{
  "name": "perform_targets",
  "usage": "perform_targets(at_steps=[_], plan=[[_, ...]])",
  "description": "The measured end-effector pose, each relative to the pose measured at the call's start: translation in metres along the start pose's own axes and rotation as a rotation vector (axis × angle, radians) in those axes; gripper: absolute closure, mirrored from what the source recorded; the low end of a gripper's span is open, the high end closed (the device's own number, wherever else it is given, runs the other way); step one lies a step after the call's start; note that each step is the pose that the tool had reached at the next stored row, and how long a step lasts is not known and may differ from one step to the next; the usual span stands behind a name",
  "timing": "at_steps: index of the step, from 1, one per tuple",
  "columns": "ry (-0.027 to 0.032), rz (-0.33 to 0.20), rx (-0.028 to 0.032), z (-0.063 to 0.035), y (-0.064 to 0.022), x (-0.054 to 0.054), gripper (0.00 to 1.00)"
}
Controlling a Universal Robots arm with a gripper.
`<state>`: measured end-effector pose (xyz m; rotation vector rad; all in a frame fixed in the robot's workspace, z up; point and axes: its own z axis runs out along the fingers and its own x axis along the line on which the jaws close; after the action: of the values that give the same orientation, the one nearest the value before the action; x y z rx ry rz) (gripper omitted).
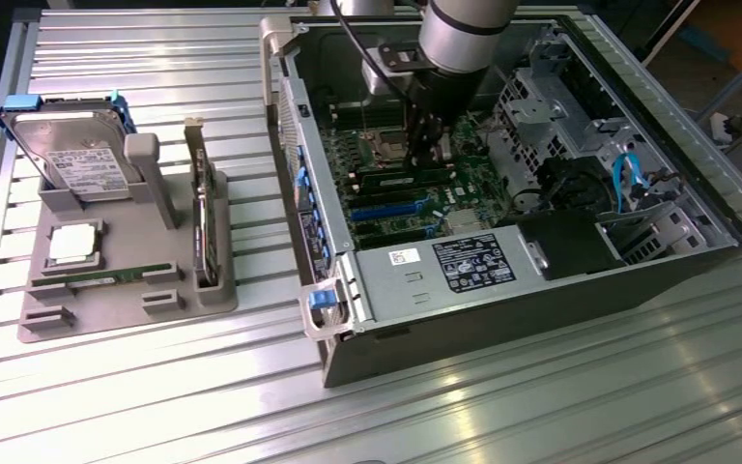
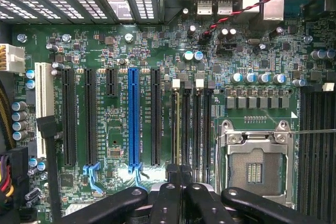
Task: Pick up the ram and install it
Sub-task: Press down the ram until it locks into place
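Inside the open computer case (image 1: 385,319), at the frame's upper centre, the fingers (image 1: 425,155) sit closed, empty, above the motherboard (image 2: 147,56); one ram (image 1: 113,275) lies well apart on the grey tray (image 1: 127,319), lower left on the surface (image 1: 539,406)

From my remote seat I see a robotics lab: a ribbed aluminium worktop (image 1: 500,406), an opened computer case (image 1: 500,193), and a grey fixture tray (image 1: 127,309) holding loose parts
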<state>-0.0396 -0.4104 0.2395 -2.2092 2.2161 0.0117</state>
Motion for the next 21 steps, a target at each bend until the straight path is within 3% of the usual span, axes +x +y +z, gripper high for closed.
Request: perform_targets(at_steps=[21], plan=[[0.0002,0.0,-0.0001,0.0071,0.0001,0.0003,0.89]])
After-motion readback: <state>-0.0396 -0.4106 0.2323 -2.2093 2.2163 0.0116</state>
